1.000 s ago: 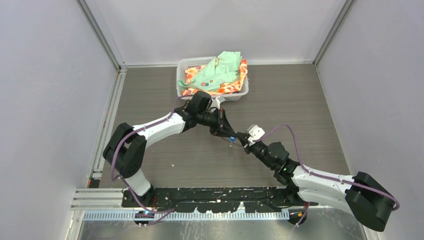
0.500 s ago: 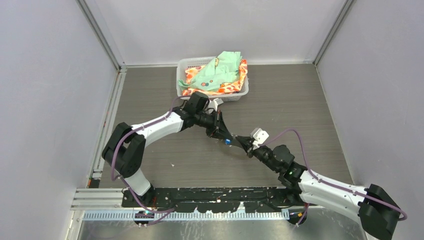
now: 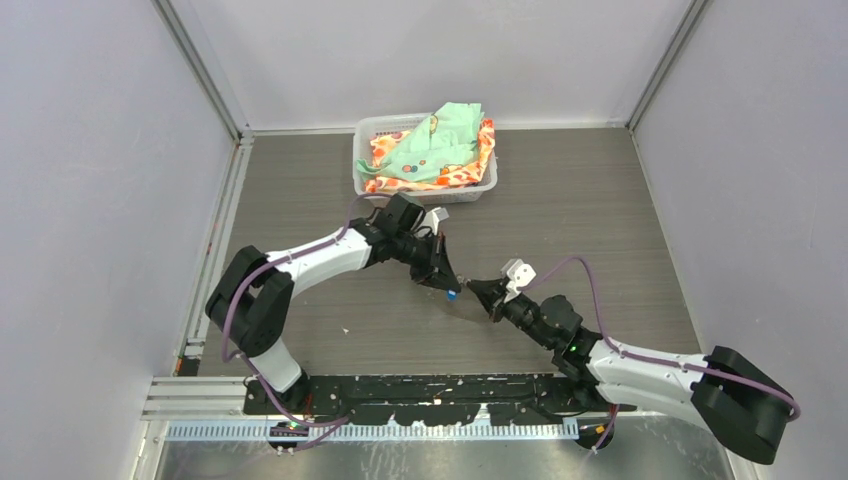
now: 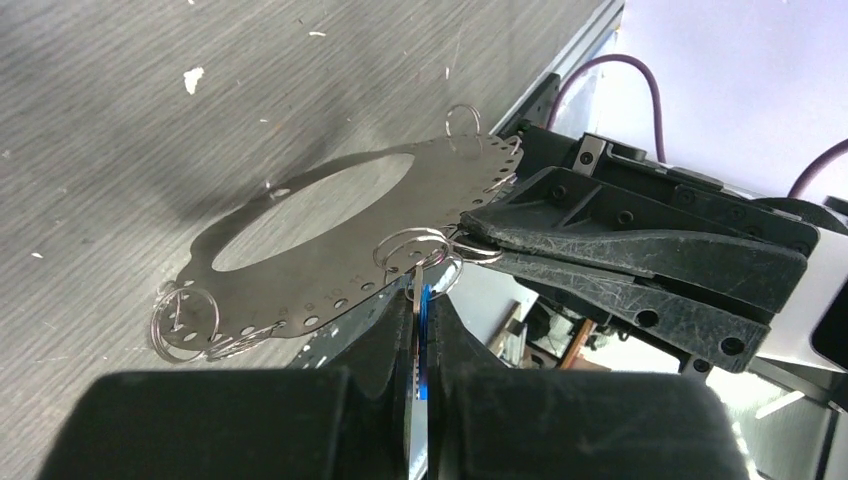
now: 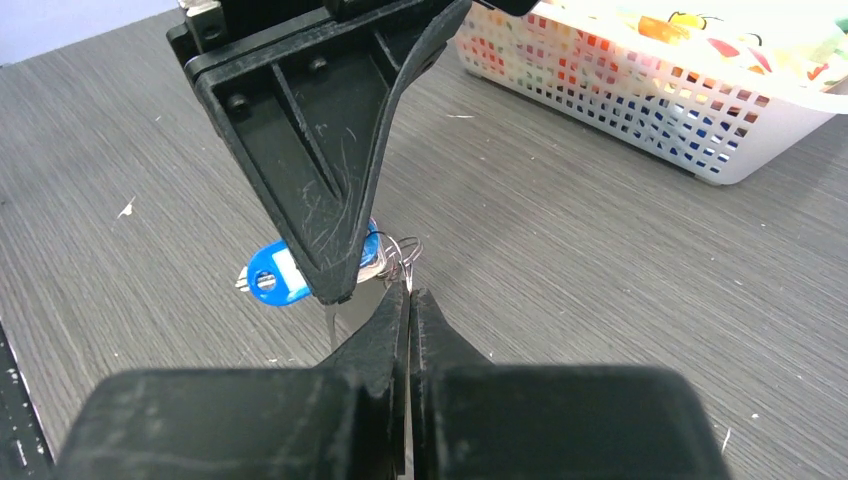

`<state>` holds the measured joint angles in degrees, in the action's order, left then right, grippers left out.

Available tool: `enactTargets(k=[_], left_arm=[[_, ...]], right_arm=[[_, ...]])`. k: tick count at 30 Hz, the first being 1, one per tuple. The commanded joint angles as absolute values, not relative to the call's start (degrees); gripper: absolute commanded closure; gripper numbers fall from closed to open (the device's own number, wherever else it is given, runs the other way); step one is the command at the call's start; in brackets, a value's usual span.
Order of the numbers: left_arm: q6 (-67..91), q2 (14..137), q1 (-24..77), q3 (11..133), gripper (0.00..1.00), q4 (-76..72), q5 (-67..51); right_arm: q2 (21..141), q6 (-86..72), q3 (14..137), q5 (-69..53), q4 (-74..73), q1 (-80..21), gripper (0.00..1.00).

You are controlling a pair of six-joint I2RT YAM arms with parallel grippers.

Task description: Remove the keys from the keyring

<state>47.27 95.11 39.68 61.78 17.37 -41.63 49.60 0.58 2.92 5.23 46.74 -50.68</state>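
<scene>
The keyring (image 4: pixel 290 290), a flat grey plate with a big hole and silver loops on its rim, hangs above the table between my two grippers. My left gripper (image 4: pixel 422 300) is shut on the keys (image 4: pixel 424 335), pinching the blue tag edge-on; the tag joins a loop at the plate's rim. My right gripper (image 5: pixel 408 295) is shut on a silver loop at the plate's rim. The blue tag (image 5: pixel 278 276) sticks out from under the left fingers (image 5: pixel 320 180). In the top view the grippers meet tip to tip, left (image 3: pixel 447 287) and right (image 3: pixel 482 292).
A white basket (image 3: pixel 470 190) of coloured cloths stands at the back of the table, just behind the left arm; it shows in the right wrist view (image 5: pixel 640 110) too. Grey walls close in both sides. A black rail runs along the near edge (image 3: pixel 420 385).
The left gripper has come slightly toward the near edge with the blue tag. The right gripper has come slightly toward the near edge too. Both stay shut.
</scene>
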Motion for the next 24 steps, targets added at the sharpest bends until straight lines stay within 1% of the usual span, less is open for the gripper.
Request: enactTargets(k=[1,6,16,20,24], left_arm=[[43.81,96.55,40.0,60.85,0.99,22.01,-33.5],[45.54,96.97,40.01,60.95,0.99,21.06,-32.94],[51.54,96.9,39.64,58.95,1.0,15.35,-35.62],[48.75,94.75,40.05,59.77,0.99,17.68,-32.17],[44.03,94.48,41.36,60.5,0.99,20.52,-31.53]], right_arm=[[51.4,-1.35,3.76,8.61,60.61,-50.71,1.0],[50.53,-0.93,5.42,7.19,61.18,-50.8,0.99],[41.62,0.78,8.44,5.38,54.81,-50.97,0.99],[42.41,-2.66,7.76,4.59,55.07,-50.97,0.99],[40.41,-8.69,5.91,7.1,49.11,-50.96,0.92]])
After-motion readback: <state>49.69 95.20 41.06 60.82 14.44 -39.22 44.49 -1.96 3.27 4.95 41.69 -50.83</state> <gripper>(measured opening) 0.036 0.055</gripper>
